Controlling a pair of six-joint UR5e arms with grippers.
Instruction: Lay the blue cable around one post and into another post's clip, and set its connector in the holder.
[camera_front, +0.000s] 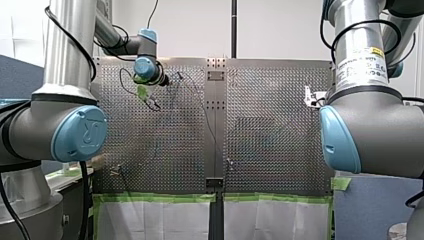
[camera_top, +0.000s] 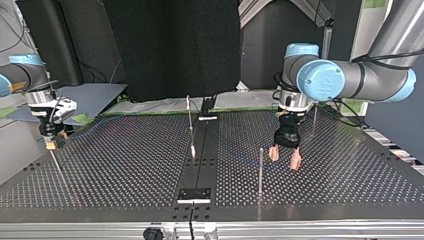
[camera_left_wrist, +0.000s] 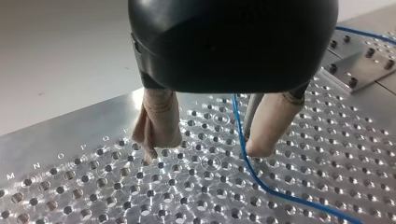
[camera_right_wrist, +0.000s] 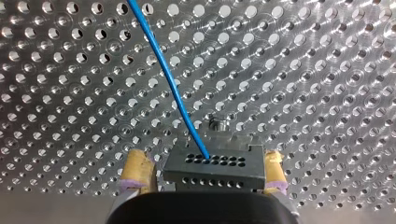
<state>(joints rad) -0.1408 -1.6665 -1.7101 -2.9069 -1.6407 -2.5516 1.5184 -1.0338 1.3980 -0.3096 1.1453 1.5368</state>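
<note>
The blue cable (camera_left_wrist: 242, 154) lies on the perforated plate and runs between the beige-padded fingers (camera_left_wrist: 268, 126) of my left gripper (camera_left_wrist: 203, 151), which is open and just above it. At the top view's right this gripper (camera_top: 285, 157) hangs beside a thin post (camera_top: 260, 170). My right gripper (camera_right_wrist: 208, 179) holds the grey connector block (camera_right_wrist: 212, 165) between its yellow pads. The cable (camera_right_wrist: 173, 88) leaves the block and runs away across the plate. In the top view that gripper (camera_top: 50, 142) is at the far left.
A second post with a pale tip (camera_top: 190, 125) stands near the plate's middle seam, and a third (camera_top: 314, 121) behind my left gripper. A black plate (camera_top: 195, 195) sits at the seam's near end. The bulky arm bodies (camera_front: 75, 130) fill the front view's sides.
</note>
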